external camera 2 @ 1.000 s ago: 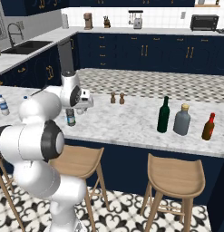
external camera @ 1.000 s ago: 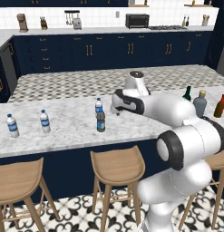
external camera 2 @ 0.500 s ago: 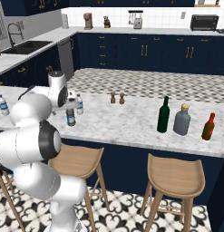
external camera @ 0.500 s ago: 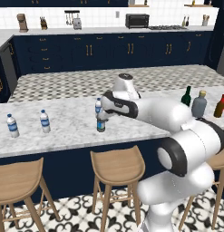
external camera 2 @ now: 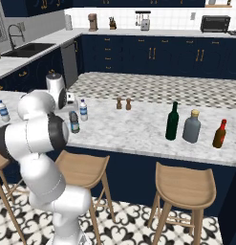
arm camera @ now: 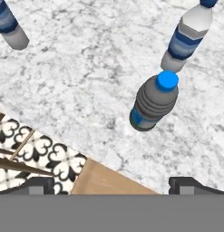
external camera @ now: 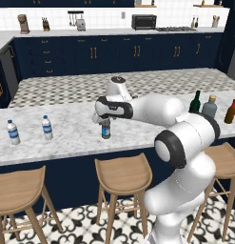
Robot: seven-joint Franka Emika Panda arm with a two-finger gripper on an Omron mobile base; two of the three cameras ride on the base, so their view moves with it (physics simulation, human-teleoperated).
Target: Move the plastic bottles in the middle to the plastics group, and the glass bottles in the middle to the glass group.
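Observation:
The dark smoky-grey plastic bottle (arm camera: 154,102) with a blue cap stands near the counter's front edge (external camera: 105,128) (external camera 2: 74,122). Just behind it stands the clear plastic bottle (arm camera: 186,38) (external camera 2: 83,110) with a blue-and-white label. My gripper (arm camera: 114,183) (external camera: 102,117) hovers above and just in front of the dark bottle, open, with nothing between its fingertips. The plastics group, two small water bottles (external camera: 13,132) (external camera: 46,127), stands far left. The tall green glass bottle (external camera: 195,102) (external camera 2: 172,121) stands at the right beside the glass group: a squat grey-blue bottle (external camera: 210,107) (external camera 2: 191,127) and a slim amber-red one (external camera: 230,111) (external camera 2: 219,134).
Salt and pepper shakers (external camera 2: 123,103) stand mid-counter behind the bottles. Wooden stools (external camera: 122,174) (external camera 2: 185,186) line the counter's front. My arm (external camera: 152,107) stretches over the marble counter (external camera: 71,140) from the right.
My hand has swung left along the counter, from the right of the two middle plastic bottles to above them. The jaws stayed wide open. The bottles have not moved.

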